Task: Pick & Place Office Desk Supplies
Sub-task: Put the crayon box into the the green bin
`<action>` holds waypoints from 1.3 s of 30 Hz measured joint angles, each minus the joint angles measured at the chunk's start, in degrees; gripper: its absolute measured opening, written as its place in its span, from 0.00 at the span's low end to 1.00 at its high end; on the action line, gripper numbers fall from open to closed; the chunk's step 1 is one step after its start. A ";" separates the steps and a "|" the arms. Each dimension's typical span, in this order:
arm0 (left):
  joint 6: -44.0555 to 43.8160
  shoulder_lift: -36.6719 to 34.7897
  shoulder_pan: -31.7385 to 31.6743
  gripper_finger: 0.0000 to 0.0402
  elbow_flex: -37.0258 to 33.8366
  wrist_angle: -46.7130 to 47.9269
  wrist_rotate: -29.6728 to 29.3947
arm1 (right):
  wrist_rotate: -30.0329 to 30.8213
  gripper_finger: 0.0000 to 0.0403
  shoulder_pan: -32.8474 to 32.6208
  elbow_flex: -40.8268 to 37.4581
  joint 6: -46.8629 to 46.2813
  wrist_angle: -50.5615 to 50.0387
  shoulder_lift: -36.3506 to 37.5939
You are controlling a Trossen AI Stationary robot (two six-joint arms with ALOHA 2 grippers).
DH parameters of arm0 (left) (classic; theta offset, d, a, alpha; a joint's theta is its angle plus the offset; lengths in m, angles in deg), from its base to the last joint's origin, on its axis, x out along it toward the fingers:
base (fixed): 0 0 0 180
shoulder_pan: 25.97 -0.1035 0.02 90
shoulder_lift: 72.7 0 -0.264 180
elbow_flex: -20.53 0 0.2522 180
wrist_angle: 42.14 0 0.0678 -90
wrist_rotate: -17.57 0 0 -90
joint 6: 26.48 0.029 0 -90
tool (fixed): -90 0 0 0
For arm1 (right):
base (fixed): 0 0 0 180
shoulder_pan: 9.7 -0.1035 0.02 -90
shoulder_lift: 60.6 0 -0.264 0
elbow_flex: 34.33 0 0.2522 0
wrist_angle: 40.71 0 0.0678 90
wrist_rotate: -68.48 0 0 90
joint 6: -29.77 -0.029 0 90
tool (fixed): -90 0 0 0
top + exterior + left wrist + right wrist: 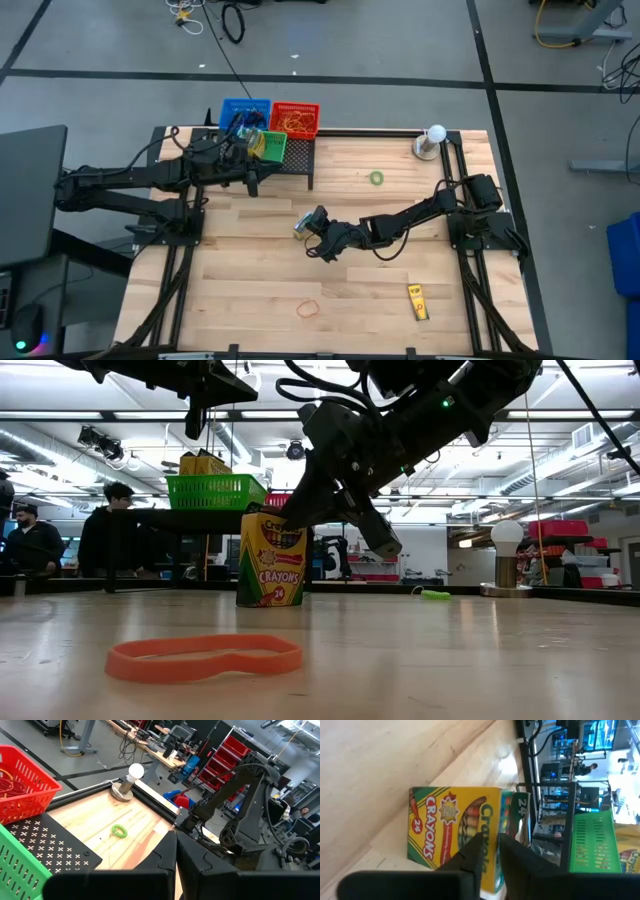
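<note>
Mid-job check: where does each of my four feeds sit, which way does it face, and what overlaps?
High: overhead, straight down; both arms, wooden table.
Low: tabletop height, facing the room; right gripper at the upright yellow crayon box, flat orange rubber band nearby.
Left wrist: above the baskets, across the table; shut left gripper, green rubber band.
Right wrist: right gripper's fingers over that crayon box.
Shared: high and left wrist both show the white ball lamp.

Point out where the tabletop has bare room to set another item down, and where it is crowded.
Free: the wood between the orange rubber band and the crayon box lying near the front edge, and the stretch between the green rubber band and the white ball lamp. Crowded: the back left by the baskets, and mid-table around the right tool at the upright crayon box.
</note>
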 joint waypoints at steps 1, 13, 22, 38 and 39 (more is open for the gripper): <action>-0.01 0.00 0.01 0.02 0.01 -0.01 0.00 | 0.32 0.17 -0.04 -0.01 -0.02 0.02 0.00; -0.56 0.60 -0.01 0.02 -0.02 -2.82 0.39 | 7.42 0.29 -2.43 -0.02 0.48 -1.38 6.00; 1.40 3.61 -0.04 0.02 -0.01 -13.48 0.57 | 8.54 0.11 -0.33 0.02 -39.68 -35.58 21.90; -10.26 23.70 9.01 0.03 32.76 42.69 -2.67 | 0.56 0.02 4.34 -28.93 -79.37 -32.20 53.16; -11.15 26.29 9.77 0.04 35.93 46.60 -2.63 | 0.54 0.02 4.34 -29.58 -79.49 -32.14 54.68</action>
